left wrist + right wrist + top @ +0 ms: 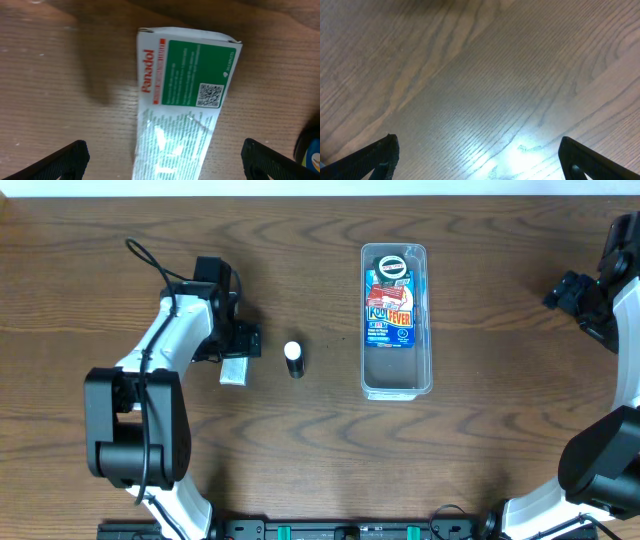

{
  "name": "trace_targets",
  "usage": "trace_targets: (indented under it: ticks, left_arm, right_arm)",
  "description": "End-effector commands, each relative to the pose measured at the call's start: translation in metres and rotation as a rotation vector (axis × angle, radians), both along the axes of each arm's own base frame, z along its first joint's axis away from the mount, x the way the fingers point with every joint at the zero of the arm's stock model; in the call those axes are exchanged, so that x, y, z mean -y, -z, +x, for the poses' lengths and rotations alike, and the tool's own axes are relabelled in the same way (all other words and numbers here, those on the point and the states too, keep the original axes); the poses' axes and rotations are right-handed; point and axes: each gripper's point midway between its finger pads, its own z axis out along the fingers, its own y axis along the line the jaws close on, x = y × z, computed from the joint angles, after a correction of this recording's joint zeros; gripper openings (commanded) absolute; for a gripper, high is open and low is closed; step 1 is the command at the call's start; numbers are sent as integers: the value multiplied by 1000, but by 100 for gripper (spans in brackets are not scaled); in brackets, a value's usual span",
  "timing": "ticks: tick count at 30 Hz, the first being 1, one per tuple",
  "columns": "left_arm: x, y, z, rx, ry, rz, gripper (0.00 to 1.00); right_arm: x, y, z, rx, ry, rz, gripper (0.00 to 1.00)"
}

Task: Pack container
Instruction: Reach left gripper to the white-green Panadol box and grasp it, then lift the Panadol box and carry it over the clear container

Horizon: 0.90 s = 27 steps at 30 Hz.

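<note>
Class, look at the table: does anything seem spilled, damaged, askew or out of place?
Nothing looks spilled or damaged. The Panadol box and the small bottle sit on the table outside the container, not yet packed.

Free room in the container (pixel 397 388) only at its near end, a carton (pixel 390 305) fills the rest; a small bottle (pixel 294 359) stands between it and the medicine box (pixel 180 95), which lies between the left gripper (pixel 162 150)'s spread fingers; the right gripper (pixel 477 155) hangs over bare table (pixel 480 75).

A carton (pixel 390 305) lies inside the container (pixel 397 392), bottle (pixel 294 359) left.
</note>
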Motion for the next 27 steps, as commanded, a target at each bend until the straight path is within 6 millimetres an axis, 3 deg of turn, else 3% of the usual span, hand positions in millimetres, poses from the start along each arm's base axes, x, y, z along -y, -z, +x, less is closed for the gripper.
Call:
trace_targets:
  ticks: [1, 7, 27]
  left_arm:
    - [3, 9, 2, -17, 6, 20, 98]
    - [3, 23, -2, -56, 9, 26, 98]
    - [3, 27, -5, -60, 9, 27, 98]
  right_arm:
    - [2, 0, -1, -2, 21, -8, 99]
    - [2, 0, -1, -2, 21, -9, 99]
    - [2, 0, -1, -2, 21, -8, 99]
